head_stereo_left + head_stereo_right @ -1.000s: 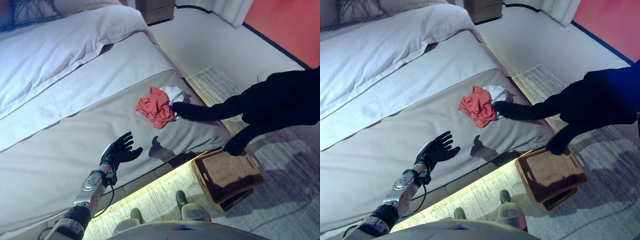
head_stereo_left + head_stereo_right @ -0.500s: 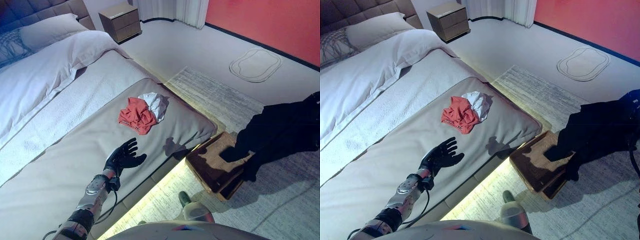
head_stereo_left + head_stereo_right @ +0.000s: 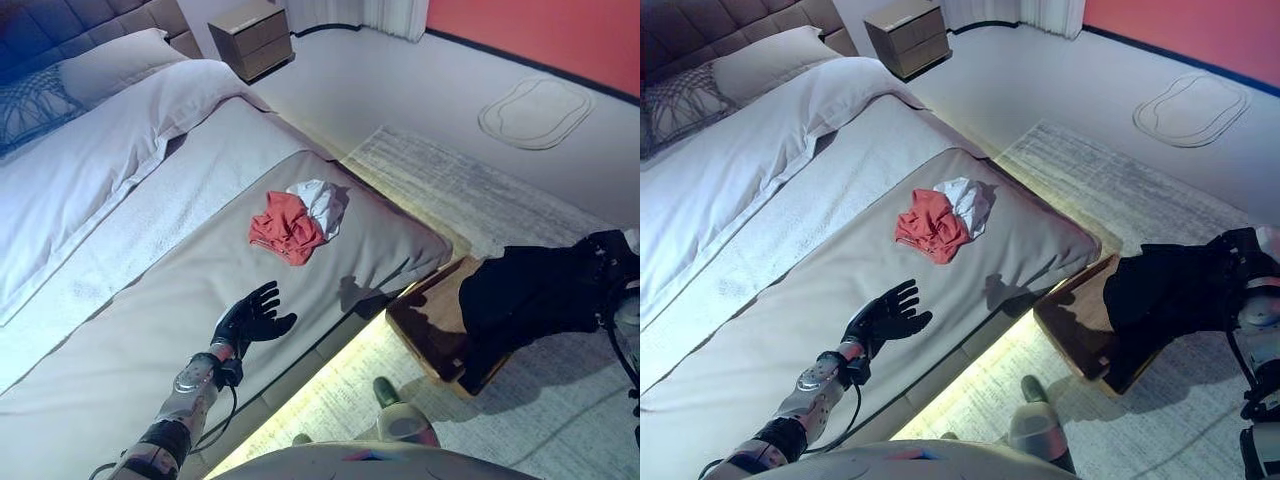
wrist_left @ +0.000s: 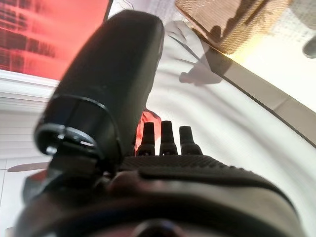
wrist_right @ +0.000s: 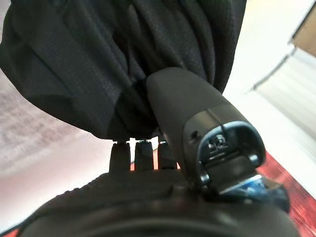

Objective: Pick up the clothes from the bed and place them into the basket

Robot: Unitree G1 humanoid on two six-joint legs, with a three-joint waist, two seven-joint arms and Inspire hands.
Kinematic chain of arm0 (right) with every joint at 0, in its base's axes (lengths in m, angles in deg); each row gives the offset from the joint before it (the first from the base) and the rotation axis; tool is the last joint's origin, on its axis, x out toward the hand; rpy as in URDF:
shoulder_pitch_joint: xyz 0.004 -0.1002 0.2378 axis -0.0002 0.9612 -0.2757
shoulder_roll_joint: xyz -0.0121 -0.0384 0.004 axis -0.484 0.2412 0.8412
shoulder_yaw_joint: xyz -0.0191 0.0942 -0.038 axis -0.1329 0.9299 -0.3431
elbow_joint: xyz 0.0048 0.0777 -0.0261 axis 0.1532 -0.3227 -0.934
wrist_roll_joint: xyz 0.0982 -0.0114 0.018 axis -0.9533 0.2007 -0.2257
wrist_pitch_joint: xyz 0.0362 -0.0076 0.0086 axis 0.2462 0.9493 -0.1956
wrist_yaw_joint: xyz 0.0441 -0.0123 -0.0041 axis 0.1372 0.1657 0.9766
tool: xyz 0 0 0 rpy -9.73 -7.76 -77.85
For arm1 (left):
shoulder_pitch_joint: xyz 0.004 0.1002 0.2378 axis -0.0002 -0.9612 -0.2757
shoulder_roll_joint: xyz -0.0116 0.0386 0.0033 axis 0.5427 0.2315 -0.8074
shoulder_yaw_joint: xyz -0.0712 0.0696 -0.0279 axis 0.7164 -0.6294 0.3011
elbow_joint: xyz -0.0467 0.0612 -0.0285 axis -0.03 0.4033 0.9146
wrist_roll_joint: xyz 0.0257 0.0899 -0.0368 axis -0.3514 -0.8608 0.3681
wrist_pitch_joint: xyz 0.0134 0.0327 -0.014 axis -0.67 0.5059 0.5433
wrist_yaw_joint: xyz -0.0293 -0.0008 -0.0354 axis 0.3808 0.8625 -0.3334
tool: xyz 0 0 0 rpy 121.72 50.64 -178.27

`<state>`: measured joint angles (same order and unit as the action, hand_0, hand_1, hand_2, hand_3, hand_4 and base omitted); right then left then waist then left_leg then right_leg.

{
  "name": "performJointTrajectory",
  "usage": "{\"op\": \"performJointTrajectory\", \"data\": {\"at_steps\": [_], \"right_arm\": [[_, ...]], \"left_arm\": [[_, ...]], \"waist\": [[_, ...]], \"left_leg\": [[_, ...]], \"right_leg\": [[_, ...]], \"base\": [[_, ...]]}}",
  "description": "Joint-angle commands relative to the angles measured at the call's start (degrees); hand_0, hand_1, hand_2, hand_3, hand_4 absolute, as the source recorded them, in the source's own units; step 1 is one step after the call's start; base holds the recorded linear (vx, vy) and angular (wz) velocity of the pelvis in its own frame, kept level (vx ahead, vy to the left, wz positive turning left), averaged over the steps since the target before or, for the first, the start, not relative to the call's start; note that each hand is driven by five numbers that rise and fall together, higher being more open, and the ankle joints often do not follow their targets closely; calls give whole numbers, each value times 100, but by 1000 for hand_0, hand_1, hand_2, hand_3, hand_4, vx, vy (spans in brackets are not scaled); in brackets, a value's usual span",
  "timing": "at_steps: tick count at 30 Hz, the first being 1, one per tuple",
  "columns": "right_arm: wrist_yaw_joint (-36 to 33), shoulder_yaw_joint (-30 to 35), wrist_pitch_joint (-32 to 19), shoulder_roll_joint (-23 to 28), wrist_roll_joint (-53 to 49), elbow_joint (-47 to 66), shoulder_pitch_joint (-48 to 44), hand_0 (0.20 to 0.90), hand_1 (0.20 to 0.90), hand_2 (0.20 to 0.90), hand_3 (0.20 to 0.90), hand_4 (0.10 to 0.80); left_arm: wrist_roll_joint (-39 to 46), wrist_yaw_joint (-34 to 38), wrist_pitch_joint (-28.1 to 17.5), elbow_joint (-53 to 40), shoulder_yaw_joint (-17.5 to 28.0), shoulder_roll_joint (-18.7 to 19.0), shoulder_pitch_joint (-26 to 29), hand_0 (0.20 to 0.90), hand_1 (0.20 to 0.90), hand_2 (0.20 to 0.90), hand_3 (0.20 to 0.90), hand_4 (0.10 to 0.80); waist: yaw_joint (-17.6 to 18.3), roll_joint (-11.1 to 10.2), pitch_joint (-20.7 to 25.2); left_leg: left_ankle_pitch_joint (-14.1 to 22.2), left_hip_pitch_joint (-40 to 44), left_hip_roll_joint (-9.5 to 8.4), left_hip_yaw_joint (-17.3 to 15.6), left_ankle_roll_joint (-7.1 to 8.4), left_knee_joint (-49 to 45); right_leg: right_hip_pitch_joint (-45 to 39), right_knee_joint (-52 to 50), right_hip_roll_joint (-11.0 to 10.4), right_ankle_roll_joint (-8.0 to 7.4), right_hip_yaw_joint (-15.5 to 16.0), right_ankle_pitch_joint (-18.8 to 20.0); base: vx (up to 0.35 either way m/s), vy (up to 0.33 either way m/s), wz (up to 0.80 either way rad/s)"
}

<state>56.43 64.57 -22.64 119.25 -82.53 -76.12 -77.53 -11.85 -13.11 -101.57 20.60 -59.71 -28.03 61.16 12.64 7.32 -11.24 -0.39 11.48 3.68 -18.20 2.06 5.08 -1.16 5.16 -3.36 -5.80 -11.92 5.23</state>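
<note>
Nearest, the left hand hangs over the near side of the bed with its fingers spread and nothing in it. To the robot's right, the right hand carries a black garment — in its wrist view the thumb is pressed against a bunched fold while the fingers run up under the cloth, so it looks pinched there. The cloth hangs limp in deep folds over the wooden basket on the rug, its lower edge drooping toward the basket's near rim; I judge it light and soft, apt to drape over the edge if let go carelessly, so it wants releasing well inside the walls.

Further off on the bed lie the red garment and, touching it, the white garment — both crumpled, likely light and floppy, nothing fragile. The best hold would be a raised fold at the top of each heap, since a flat edge would slip away. Beyond stand the pillows and the nightstand.
</note>
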Motion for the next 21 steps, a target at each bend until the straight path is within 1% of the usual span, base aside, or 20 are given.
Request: {"op": "performJointTrajectory", "data": {"at_steps": [1,4,5,6,12,16,21], "right_arm": [[-337,31,-361,264,136,-212,-1107,300,300,300,200,100],[-376,-57,-258,241,216,-401,-1236,300,300,300,200,100],[-417,-73,-176,234,254,-495,-1282,618,618,618,571,471],[-431,-81,-129,230,279,-527,-1296,900,900,900,900,800],[-437,-148,-34,191,328,-540,-1321,900,900,900,900,800],[-433,-185,22,184,365,-469,-1324,900,900,900,900,800],[-434,-201,42,145,397,-303,-1232,900,900,900,900,800]], "left_arm": [[86,-139,-681,17,-85,167,462,900,900,900,900,800],[119,-186,-692,-9,-98,176,491,900,900,900,900,800],[151,-202,-699,-51,-113,195,498,900,900,900,900,800],[188,-201,-705,-71,-118,198,509,900,900,900,900,800],[242,-246,-725,-111,-90,200,544,900,900,900,900,800],[249,-292,-726,-76,-69,199,556,900,900,900,900,800],[233,-330,-698,-60,-42,186,529,900,900,900,900,800]], "waist": [[-155,-363,204],[-180,-289,142],[-196,-245,102],[-194,-212,79],[-208,-117,22],[-213,-114,30],[-237,-161,80]], "left_leg": [[839,-208,74,359,51,-674],[811,-252,57,375,66,-664],[800,-278,42,390,71,-662],[785,-298,31,394,71,-656],[745,-313,1,413,77,-586],[723,-296,9,421,84,-548],[701,-286,38,441,100,-517]], "right_leg": [[303,-761,-182,-78,255,-382],[350,-765,-203,-78,285,-380],[363,-766,-213,-75,302,-384],[379,-770,-216,-74,306,-382],[378,-730,-244,-66,337,-388],[366,-715,-242,-61,360,-383],[326,-686,-231,-49,380,-389]], "base": [[-50,-12,1],[-46,-1,0],[-39,12,1],[-35,12,1],[0,0,0],[0,0,0],[14,-15,5]]}}
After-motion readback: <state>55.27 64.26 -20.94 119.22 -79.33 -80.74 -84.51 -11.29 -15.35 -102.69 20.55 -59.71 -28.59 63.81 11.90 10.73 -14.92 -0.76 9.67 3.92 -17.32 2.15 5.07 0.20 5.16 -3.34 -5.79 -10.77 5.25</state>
